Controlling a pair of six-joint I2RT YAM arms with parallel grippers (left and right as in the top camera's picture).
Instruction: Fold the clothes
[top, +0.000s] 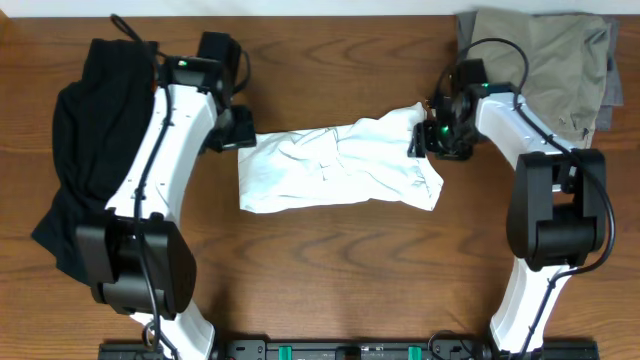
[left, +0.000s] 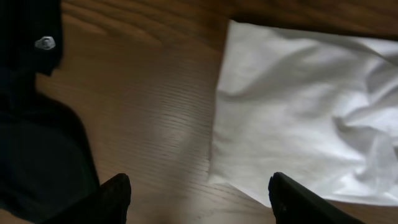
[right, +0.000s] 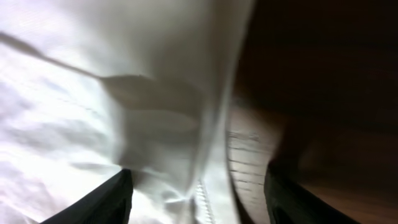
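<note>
The white T-shirt (top: 335, 165) was laid out in the middle of the table (top: 330, 270) as a long, rumpled band, sleeves apparently tucked in, so a fair guess is that the fold was only partway done.

The left gripper (top: 243, 130) was parked just off the shirt's left edge. Its jaws were spread wide and nothing was pinched, with only bare wood and the cloth's corner seen between the fingers in the wrist view. The right gripper (top: 425, 135) was set at the opposite end, where the fabric was bunched up a bit. It was spread wide too, with white cloth lying between and under the fingers. Whether the cloth was touched by either finger couldn't really be made out, since that view was dark and blurry.

One gripper at each short end makes sense if the band was meant to be doubled over next.

The black garment (top: 75, 150) was heaped at the left, and the khaki piece (top: 545, 60) and grey piece (top: 610, 75) were stacked far right, presumably kept clear.
</note>
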